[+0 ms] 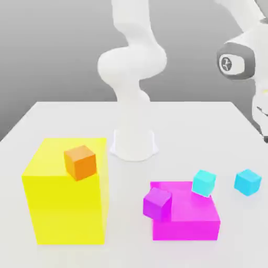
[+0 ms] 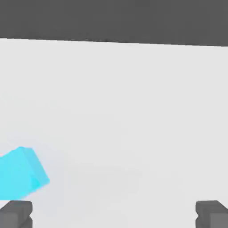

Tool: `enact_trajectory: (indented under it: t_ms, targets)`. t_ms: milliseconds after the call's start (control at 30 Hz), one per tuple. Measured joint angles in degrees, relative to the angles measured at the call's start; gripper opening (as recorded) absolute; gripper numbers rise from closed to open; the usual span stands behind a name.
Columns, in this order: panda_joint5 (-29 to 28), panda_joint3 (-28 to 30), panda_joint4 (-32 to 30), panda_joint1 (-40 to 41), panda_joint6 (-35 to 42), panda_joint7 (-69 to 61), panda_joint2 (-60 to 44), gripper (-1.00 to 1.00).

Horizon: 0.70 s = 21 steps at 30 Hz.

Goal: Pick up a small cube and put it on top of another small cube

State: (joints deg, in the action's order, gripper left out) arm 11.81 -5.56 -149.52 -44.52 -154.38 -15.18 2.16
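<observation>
The sky-blue small cube (image 1: 247, 182) rests on the white table (image 1: 63, 120) at the exterior view's right, apart from the other blocks. The greener turquoise small cube (image 1: 203, 182) appears to sit at the far right corner of the flat magenta block (image 1: 186, 214). My gripper (image 2: 114, 216) is open, its two grey fingertips (image 2: 18, 213) standing far apart with nothing between them. In the hand view the sky-blue cube (image 2: 20, 176) lies off to one side, outside the fingers. The arm's wrist (image 1: 235, 60) hangs high at the exterior view's right.
A tall yellow block (image 1: 65, 207) stands at the exterior view's left with an orange small cube (image 1: 80, 162) on top. A purple small cube (image 1: 157, 203) sits at the magenta block's left corner. The arm's white base (image 1: 133, 141) stands mid-table behind them.
</observation>
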Motion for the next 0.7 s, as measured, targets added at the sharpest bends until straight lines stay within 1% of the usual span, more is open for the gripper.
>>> enact_trajectory:
  t_ms: [100, 233, 300, 400, 500, 533, 700]
  targets:
    - [-3.6, -1.0, -1.6, -2.6, -2.2, -1.8, -3.3, 0.0]
    - [-11.2, -1.2, -3.8, -5.5, -5.1, -2.2, -7.4, 0.0]
    - [-14.2, -0.5, -3.8, -6.4, -7.1, -1.5, -9.9, 0.0]
    - [-16.6, 0.9, -3.1, -7.5, -10.9, -0.2, -14.5, 0.0]
    - [-17.9, 2.2, -2.3, -8.5, -14.8, 0.8, -19.5, 0.0]
    - [-18.1, 2.5, -2.1, -8.7, -15.9, 1.0, -20.8, -1.0]
    - [-18.1, 2.5, -2.1, -8.7, -15.7, 1.1, -20.8, -1.0]
